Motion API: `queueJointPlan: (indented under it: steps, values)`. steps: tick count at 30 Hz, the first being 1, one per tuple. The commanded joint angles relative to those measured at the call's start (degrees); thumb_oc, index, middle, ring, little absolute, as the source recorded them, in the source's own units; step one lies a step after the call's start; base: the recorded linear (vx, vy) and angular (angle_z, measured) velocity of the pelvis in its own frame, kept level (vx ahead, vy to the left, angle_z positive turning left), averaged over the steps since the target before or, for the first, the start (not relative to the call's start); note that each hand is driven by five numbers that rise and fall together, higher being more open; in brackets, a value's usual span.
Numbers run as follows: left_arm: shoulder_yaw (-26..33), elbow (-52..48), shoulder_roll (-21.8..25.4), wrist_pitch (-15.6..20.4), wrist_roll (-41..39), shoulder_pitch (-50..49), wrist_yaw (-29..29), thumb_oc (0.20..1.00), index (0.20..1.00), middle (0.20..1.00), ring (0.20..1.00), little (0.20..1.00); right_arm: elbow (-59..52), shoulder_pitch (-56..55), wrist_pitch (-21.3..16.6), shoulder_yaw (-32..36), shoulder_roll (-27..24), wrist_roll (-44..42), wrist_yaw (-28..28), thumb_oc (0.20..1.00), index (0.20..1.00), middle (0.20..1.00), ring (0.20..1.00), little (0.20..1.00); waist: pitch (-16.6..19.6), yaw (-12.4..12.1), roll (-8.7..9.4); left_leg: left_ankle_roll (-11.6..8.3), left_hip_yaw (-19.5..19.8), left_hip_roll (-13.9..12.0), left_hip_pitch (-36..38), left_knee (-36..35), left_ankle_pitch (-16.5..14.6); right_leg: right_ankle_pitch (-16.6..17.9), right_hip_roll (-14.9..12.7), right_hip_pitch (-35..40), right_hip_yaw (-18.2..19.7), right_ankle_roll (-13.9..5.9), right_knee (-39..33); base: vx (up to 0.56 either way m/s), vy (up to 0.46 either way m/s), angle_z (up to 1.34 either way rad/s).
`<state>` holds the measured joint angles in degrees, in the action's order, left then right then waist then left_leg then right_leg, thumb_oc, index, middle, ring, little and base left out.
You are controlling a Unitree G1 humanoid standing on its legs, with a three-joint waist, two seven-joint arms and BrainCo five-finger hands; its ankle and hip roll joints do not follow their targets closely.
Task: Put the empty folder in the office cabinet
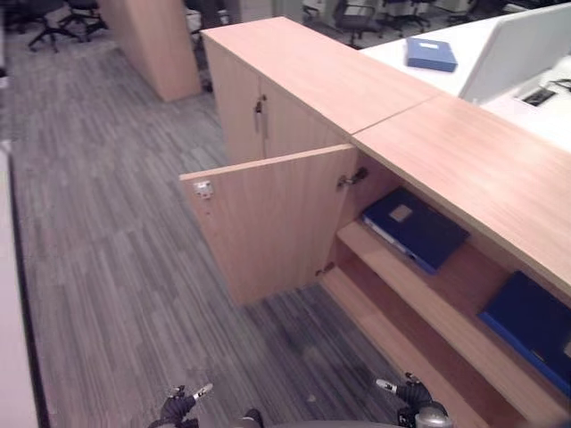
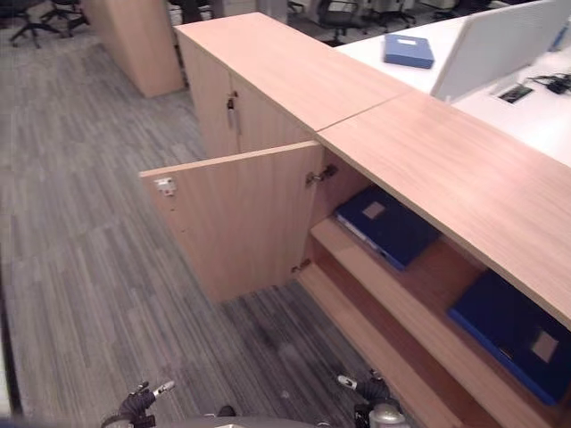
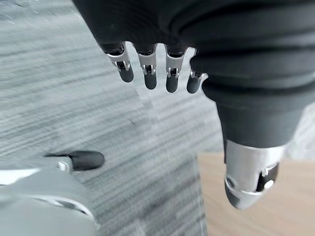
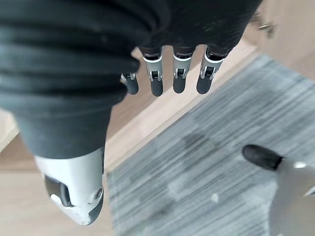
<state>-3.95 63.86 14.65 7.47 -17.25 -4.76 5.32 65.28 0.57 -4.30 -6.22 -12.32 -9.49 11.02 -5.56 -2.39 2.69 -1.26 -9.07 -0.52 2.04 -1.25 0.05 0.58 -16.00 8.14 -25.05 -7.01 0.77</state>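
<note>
Both robot hands sit at the bottom edge of the left eye view: the left robot hand (image 1: pixel 181 403) at lower left of centre, the right robot hand (image 1: pixel 408 393) at lower right of centre, each above the grey striped carpet (image 1: pixel 107 267) and holding nothing. At mid-frame, the cabinet door (image 1: pixel 268 223) stands swung open toward the left. Behind it the office cabinet (image 1: pixel 464 169) runs from upper centre to the right edge under a long wooden top. On the upper shelf (image 1: pixel 428 299) a dark blue folder (image 1: pixel 415 227) lies flat, right of the door. A second dark blue folder (image 1: pixel 535 325) lies flat at the right edge; its shelf cannot be told. At upper right, a lighter blue folder (image 1: pixel 431 54) lies on the white surface (image 1: pixel 446 45) behind the cabinet, beside a white divider panel (image 1: pixel 522 49).

Right eye view: same layout; a closed cabinet door with a handle (image 2: pixel 232 111) shows at upper centre-left, and office chairs (image 2: pixel 31 18) stand at the upper left corner.

Left wrist view: the left robot hand has its fingers (image 3: pixel 150 73) straight and spread apart, the thumb (image 3: pixel 251 177) well apart from them, nothing between them. Carpet lies beyond.

Right wrist view: the right robot hand has its fingers (image 4: pixel 179 73) straight, the thumb (image 4: pixel 74 187) apart, empty. Past them show the cabinet's wooden base edge (image 4: pixel 162 123) and carpet.
</note>
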Motion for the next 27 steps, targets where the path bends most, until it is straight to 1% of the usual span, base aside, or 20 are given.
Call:
queueJointPlan:
  steps: [1,2,3,4,6,7,8,9,10,11,13,15,17,20,25,27]
  values:
    - [-0.5,-0.2,0.1,1.2,3.3,3.0,0.3,1.0,1.0,1.0,1.0,1.0,-0.7,2.0,-0.8,0.7,-2.1,0.8,1.3,1.0,1.0,1.0,1.0,1.0,-1.9,-0.3,-1.82,-5.31,3.5,-4.6,1.5,0.1,-2.4,0.3,0.4,-4.4,-0.5,-2.89,0.5,-0.01,0.178,0.69]
    - [-0.8,0.1,0.5,1.2,4.0,3.0,0.4,1.0,1.0,1.0,1.0,1.0,-0.3,2.2,-0.6,1.2,-1.8,0.4,1.5,1.0,1.0,1.0,1.0,1.0,-2.2,-0.8,-1.56,-4.62,4.3,-3.6,1.4,0.1,-3.0,0.3,-1.0,-4.5,-1.4,-3.25,2.8,-0.01,0.139,0.61]
    - [-0.9,0.1,0.5,1.2,4.0,3.0,0.4,1.0,1.0,1.0,1.0,1.0,-0.3,2.2,-0.6,1.2,-1.8,0.4,1.5,1.0,1.0,1.0,1.0,1.0,-2.2,-0.7,-1.5,-4.56,4.3,-3.5,1.4,0.2,-3.0,0.2,-1.1,-4.6,-1.5,-3.31,3.0,-0.01,0.145,0.44]
    - [-0.8,0.1,0.7,1.2,4.1,3.0,0.4,1.0,1.0,1.0,1.0,1.0,0.0,2.4,-0.6,1.5,-1.7,0.2,1.4,1.0,1.0,1.0,1.0,1.0,-2.4,-0.9,-1.54,-4.14,4.6,-3.1,1.4,0.2,-3.2,0.3,-1.9,-5.1,-1.7,-3.54,4.9,-0.01,0.092,0.21]
    - [-0.7,0.4,1.3,1.1,4.0,3.5,0.6,1.0,1.0,1.0,1.0,1.0,0.0,2.7,-0.5,2.0,-1.3,-0.8,1.6,1.0,1.0,1.0,1.0,1.0,-3.3,-0.9,-1.61,-3.54,5.4,-2.8,1.6,0.6,-3.5,0.2,-2.7,-6.6,-0.3,-3.91,9.1,0.0,0.09,0.19]
    - [-0.6,0.5,1.6,1.3,4.0,3.7,0.7,1.0,1.0,1.0,1.0,1.0,0.0,2.6,-0.6,2.2,-1.1,-1.2,1.7,1.0,1.0,1.0,1.0,1.0,-3.8,-0.7,-1.76,-3.22,6.2,-2.8,1.7,0.7,-3.7,-0.3,-2.1,-7.4,2.0,-4.19,10.8,0.02,0.077,0.55]
    - [-0.7,0.2,2.0,1.4,3.5,4.1,0.8,1.0,1.0,1.0,1.0,1.0,-0.1,2.6,-0.6,1.9,-0.8,-2.0,1.5,1.0,1.0,1.0,1.0,1.0,-4.0,0.1,-1.84,-2.7,7.7,-2.4,2.0,0.3,-3.6,-1.7,1.0,-9.0,8.3,-3.82,11.9,0.01,0.062,0.66]
    - [-0.7,0.2,2.0,1.4,3.5,4.1,0.8,1.0,1.0,1.0,1.0,1.0,-0.1,2.6,-0.6,1.9,-0.8,-2.0,1.5,1.0,1.0,1.0,1.0,1.0,-3.8,0.1,-1.83,-2.67,7.7,-2.4,1.7,0.3,-3.4,-1.5,1.0,-9.2,8.2,-3.79,11.7,0.03,0.065,0.57]
    - [-0.7,0.3,2.2,1.4,3.0,4.6,0.9,1.0,1.0,1.0,1.0,1.0,0.2,3.0,-0.5,1.7,-0.9,-2.6,1.4,1.0,1.0,1.0,1.0,1.0,-4.0,0.4,-1.93,-2.51,8.6,-2.2,1.9,0.0,-3.2,-2.6,3.4,-9.9,10.9,-3.23,11.1,0.03,0.024,0.48]
    - [-0.8,0.4,2.3,1.4,2.9,4.8,0.9,1.0,1.0,1.0,1.0,1.0,0.2,3.2,-0.4,1.5,-0.9,-2.7,1.4,1.0,1.0,1.0,1.0,1.0,-3.9,0.3,-1.82,-2.51,9.0,-2.0,1.6,0.2,-3.1,-2.8,3.9,-9.7,11.4,-3.15,9.9,0.05,0.009,0.42]
    - [-0.9,0.9,2.2,1.7,3.1,5.2,0.9,1.0,1.0,1.0,1.0,1.0,0.4,2.7,-0.8,1.4,-0.9,-2.8,1.3,1.0,1.0,1.0,1.0,1.0,-3.7,0.0,-1.38,-2.48,9.5,-1.1,1.0,0.4,-3.2,-3.3,4.0,-7.7,10.5,-2.62,6.2,0.03,-0.029,0.36]
    - [-0.8,0.9,1.9,1.7,2.9,5.7,1.3,1.0,1.0,1.0,1.0,1.0,0.8,3.0,-0.7,1.2,-1.4,-2.8,1.2,1.0,1.0,1.0,1.0,1.0,-3.3,0.2,-1.32,-2.69,9.7,-1.2,0.8,0.2,-3.0,-2.9,4.6,-7.5,11.5,-2.6,4.8,0.02,-0.055,0.42]
    - [0.0,1.1,1.4,1.7,2.3,5.5,1.3,1.0,1.0,1.0,1.0,1.0,1.2,2.5,-0.3,0.4,-2.3,-1.2,0.8,1.0,1.0,1.0,1.0,1.0,-2.6,-0.2,-1.37,-2.86,9.6,-1.4,1.0,-0.1,-2.9,-2.2,4.6,-6.3,11.2,-2.54,3.0,0.13,-0.1,0.17]
    - [-0.6,1.7,0.7,1.5,3.3,5.0,1.0,1.0,1.0,1.0,1.0,1.0,1.7,1.8,-0.1,1.1,-3.1,-0.9,0.8,1.0,1.0,1.0,1.0,1.0,-2.0,0.2,-1.7,-3.13,9.7,-1.8,2.5,-0.9,-2.9,-2.1,4.8,-4.3,10.6,-2.35,1.3,0.12,-0.07,0.02]
    - [-0.9,1.3,0.5,1.4,3.4,4.6,0.6,1.0,1.0,1.0,1.0,1.0,1.8,1.2,-0.3,1.7,-3.5,-1.6,0.6,1.0,1.0,1.0,1.0,1.0,-1.8,0.6,-2.19,-3.55,9.5,-2.5,3.4,-1.6,-2.7,-2.0,5.2,-3.4,10.7,-2.18,-0.1,0.04,-0.048,-0.01]
    - [-1.0,1.2,0.6,1.4,3.6,4.5,0.5,1.0,1.0,1.0,1.0,1.0,2.2,0.7,-0.2,1.7,-3.9,-1.2,0.5,1.0,1.0,1.0,1.0,1.0,-1.7,1.0,-2.66,-3.86,9.3,-2.9,3.8,-2.1,-2.5,-2.0,5.6,-3.0,11.0,-2.02,-0.9,0.05,-0.05,-0.02]
